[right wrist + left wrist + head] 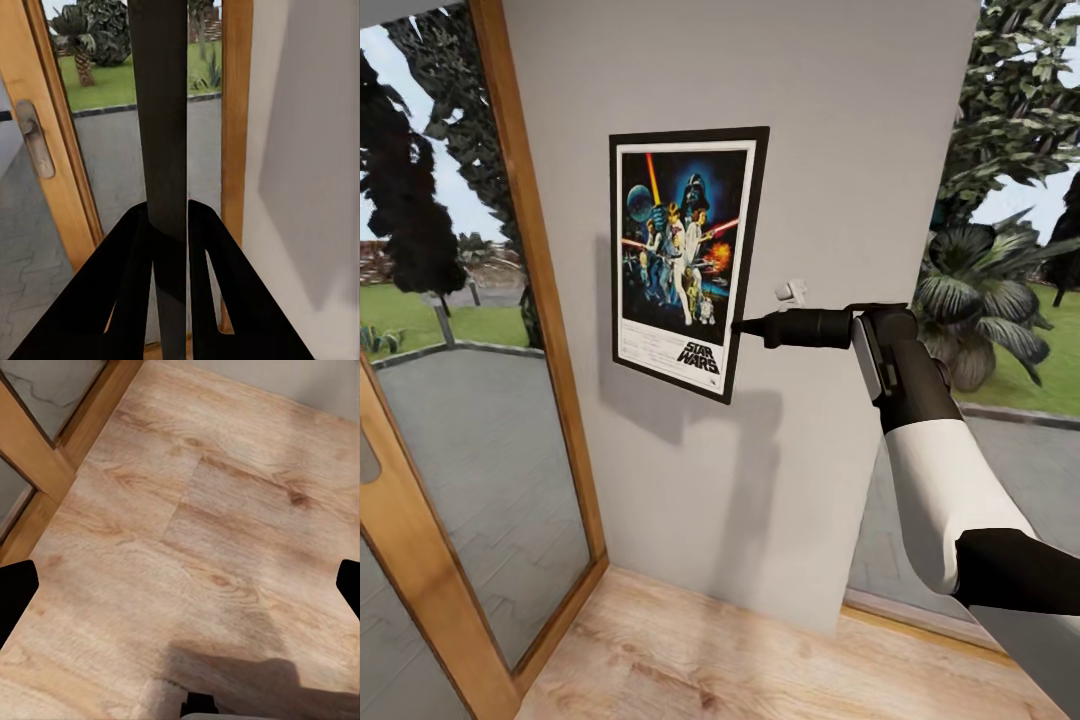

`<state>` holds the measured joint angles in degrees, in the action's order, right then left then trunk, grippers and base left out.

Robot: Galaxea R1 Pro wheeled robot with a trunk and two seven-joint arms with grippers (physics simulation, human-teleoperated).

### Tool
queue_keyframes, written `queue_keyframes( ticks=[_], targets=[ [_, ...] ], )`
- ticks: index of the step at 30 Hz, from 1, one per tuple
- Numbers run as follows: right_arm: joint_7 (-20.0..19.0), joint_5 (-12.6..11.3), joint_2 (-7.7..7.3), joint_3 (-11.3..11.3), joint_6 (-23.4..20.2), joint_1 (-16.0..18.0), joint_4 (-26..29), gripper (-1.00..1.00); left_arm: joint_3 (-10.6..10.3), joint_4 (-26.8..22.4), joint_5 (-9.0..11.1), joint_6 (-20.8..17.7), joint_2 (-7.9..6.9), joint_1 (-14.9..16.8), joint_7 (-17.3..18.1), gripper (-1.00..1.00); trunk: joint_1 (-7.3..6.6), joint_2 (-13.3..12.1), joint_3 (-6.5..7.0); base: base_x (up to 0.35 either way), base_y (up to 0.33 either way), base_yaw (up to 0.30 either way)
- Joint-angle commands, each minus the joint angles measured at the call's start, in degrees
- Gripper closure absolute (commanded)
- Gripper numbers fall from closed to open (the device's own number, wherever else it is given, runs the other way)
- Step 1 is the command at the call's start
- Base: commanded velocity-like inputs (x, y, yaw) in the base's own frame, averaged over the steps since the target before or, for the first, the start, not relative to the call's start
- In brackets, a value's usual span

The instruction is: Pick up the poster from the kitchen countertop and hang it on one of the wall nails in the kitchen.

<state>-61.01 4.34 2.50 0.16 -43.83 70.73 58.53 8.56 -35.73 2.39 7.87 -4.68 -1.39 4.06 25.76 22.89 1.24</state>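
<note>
Star Wars poster (685, 258): held slightly tilted in front of the light-grey wall (840, 150), between the wooden-framed glass door (510, 300) and a window onto the garden. Right gripper (738, 326): reaching in level, its jaws clamping the poster's lower right frame edge; in the right wrist view both fingers (127, 285) are pressing the dark edge (161, 112). Left gripper (180, 585): pointing down over the pale wooden floor (187, 510), jaws standing wide apart.

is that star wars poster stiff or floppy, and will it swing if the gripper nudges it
Probably stiff: the poster stays flat in its black frame while the right gripper pinches one edge. Likely light, since that edge grip alone carries it. It is held tilted clear of the wall, so a nudge may pivot it.
</note>
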Motion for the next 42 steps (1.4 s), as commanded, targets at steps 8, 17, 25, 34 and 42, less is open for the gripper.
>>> queue_keyframes(
  ticks=[8, 17, 25, 34, 42],
  targets=[
    [-0.36, 0.34, 0.04, -0.08, -0.38, 0.02, -0.41, 1.00, 0.17, -0.04, 0.25, 0.03, 0.02, -0.05, 0.42, -1.00, 0.03, 0.03, -0.01, 0.029, -0.012, 0.000],
    [-0.34, 0.32, 0.04, -0.08, -0.38, 0.02, -0.60, 1.00, 0.21, -0.04, 0.25, 0.04, 0.02, -0.03, 0.42, -1.00, 0.03, 0.03, -0.01, 0.079, -0.050, 0.000],
    [-0.28, 0.32, 0.04, -0.08, -0.40, 0.05, -0.61, 1.00, 0.19, -0.04, 0.25, 0.03, 0.02, -0.02, 0.42, -1.00, 0.03, 0.03, -0.01, 0.060, -0.026, 0.000],
    [-0.31, 0.38, 0.13, -0.08, -0.63, 2.40, -1.39, 1.00, 0.23, -0.04, 0.25, 0.04, 0.02, -0.05, 0.42, -1.00, 0.03, 0.03, -0.01, 0.040, -0.021, 0.000],
    [-0.33, 0.33, 0.42, 0.00, -0.64, 3.77, -3.05, 1.00, 0.22, -0.04, 0.25, 0.01, 0.02, -0.06, 0.42, -1.00, 0.03, 0.03, -0.01, 0.071, -0.001, 0.000]
  ],
)
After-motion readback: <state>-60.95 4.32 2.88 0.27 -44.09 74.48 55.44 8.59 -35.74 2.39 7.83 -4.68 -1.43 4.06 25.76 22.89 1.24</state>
